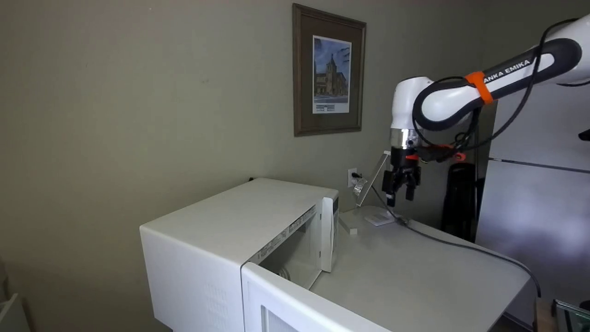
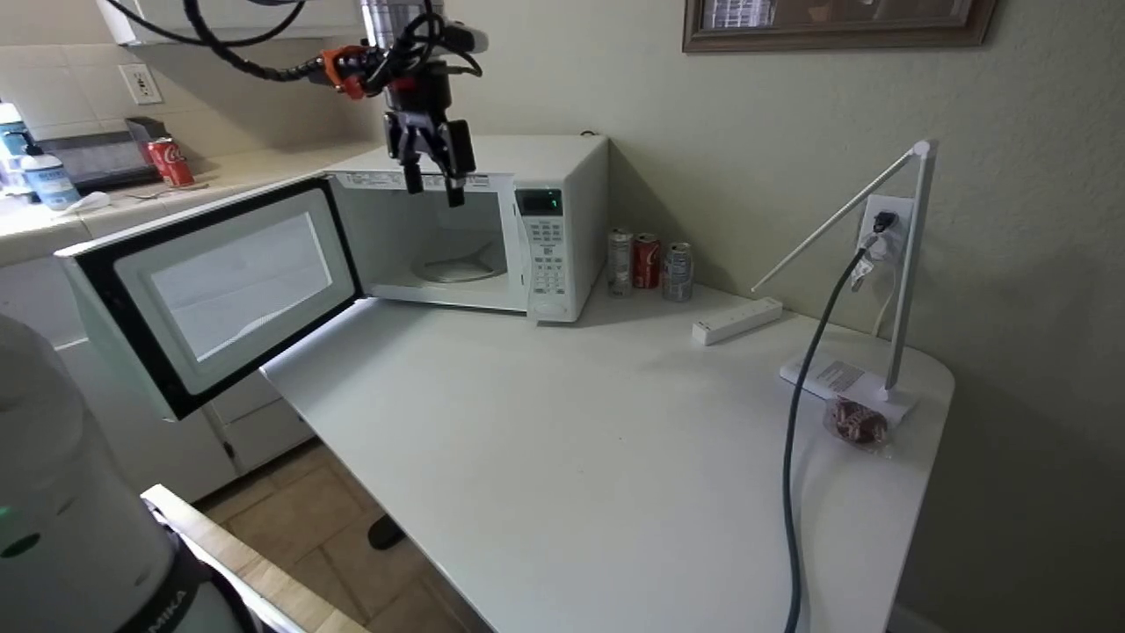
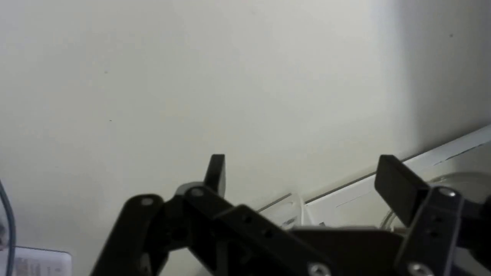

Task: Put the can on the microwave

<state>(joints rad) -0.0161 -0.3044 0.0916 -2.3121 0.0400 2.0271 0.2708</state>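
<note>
The microwave (image 1: pixel 235 216) is a white box on the white table, its door swung wide open in both exterior views (image 2: pixel 591 229). Its front lower edge shows in the wrist view (image 3: pixel 356 197). Two slim silvery cans stand upright beside its right side, one nearer the microwave (image 2: pixel 620 264) and one farther right (image 2: pixel 678 272). A red can (image 2: pixel 647 262) stands between them. The cans are hidden in the other views. My gripper (image 2: pixel 435 195) is open and empty, high over the table in front of the microwave, apart from the cans. It also shows above the table (image 1: pixel 400 199) and in the wrist view (image 3: pixel 302 159).
The open microwave door (image 2: pixel 145 352) juts out over the table's left edge. A white bar-shaped block (image 2: pixel 736 322), a slanted lamp-like stand (image 2: pixel 910 264), a dark cable (image 2: pixel 794 475) and a wrapped item (image 2: pixel 857 422) are at the table's right side.
</note>
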